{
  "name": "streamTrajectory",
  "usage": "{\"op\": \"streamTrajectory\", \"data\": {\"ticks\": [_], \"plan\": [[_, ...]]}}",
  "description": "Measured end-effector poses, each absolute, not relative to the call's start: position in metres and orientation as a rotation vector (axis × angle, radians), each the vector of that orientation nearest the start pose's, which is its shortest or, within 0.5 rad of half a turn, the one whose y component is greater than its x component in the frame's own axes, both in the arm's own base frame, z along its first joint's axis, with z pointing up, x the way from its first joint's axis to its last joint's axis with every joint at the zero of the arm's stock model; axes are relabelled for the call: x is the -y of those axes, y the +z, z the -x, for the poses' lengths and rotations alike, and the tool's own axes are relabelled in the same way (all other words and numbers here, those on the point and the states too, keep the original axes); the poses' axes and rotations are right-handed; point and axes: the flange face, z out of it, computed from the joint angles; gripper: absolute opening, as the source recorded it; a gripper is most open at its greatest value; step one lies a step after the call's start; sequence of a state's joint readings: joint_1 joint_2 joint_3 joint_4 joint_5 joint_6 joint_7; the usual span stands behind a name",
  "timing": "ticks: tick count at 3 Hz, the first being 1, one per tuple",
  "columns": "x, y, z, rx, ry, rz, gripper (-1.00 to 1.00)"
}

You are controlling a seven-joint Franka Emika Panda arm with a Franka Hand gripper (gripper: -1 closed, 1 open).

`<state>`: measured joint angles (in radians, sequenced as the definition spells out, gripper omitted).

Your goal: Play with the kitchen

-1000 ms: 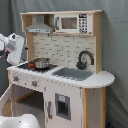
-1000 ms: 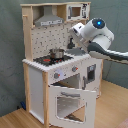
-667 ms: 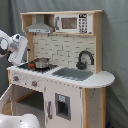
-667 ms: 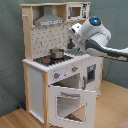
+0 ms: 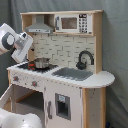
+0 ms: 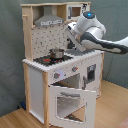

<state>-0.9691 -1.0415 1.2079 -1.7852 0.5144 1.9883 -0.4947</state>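
White-and-wood kitchen [image 5: 65,75] stands mid-scene, oven door [image 6: 70,102] hanging open. Pot [image 6: 57,52] on stovetop [image 5: 31,67]. I hold arm [image 6: 92,35] above stovetop, likely staging for pot. Gripper state: cannot tell.

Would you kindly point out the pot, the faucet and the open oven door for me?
pot [image 5: 41,62]: first exterior view, on its metal side wall.
faucet [image 5: 85,57]: first exterior view, on its black arch.
oven door [image 6: 70,91]: second exterior view, on its white top frame.
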Motion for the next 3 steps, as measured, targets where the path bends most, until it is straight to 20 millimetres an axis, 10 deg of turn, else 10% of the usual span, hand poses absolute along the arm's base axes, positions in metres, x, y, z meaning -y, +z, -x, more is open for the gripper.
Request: {"op": "streamTrajectory", "data": {"ticks": [3], "plan": [[-0.419,0.596,-0.449,-1.018,0.617,-2.488,1.0]]}}
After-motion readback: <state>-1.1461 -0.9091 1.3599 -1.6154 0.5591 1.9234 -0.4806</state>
